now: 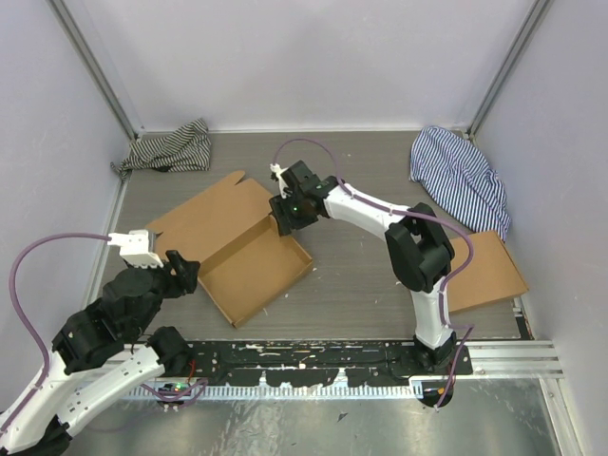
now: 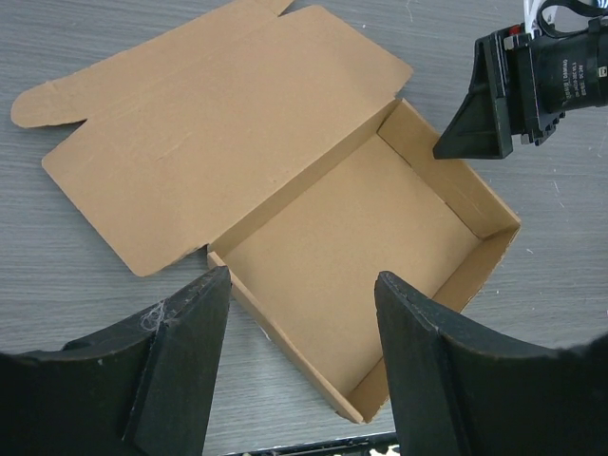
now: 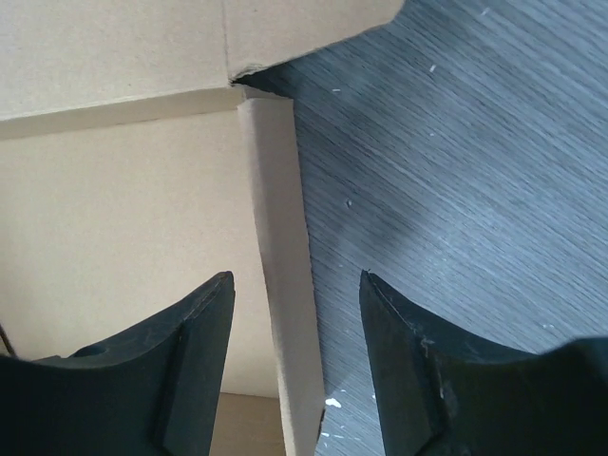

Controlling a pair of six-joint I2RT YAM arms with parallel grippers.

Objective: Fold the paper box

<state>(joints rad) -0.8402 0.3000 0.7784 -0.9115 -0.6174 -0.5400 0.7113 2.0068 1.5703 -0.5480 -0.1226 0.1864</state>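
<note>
Grey woodgrain tabletop [image 1: 361,294], pale walls [image 1: 313,57], alu corner posts [image 1: 95,66]

Bright, even light falls from overhead, without glare. In the right wrist view the box [image 3: 280,313] casts a soft shadow on the table [image 3: 475,209], darkest toward 12 o'clock. Both wrist views show near fingers [image 2: 180,370] dark and slightly soft.
</note>
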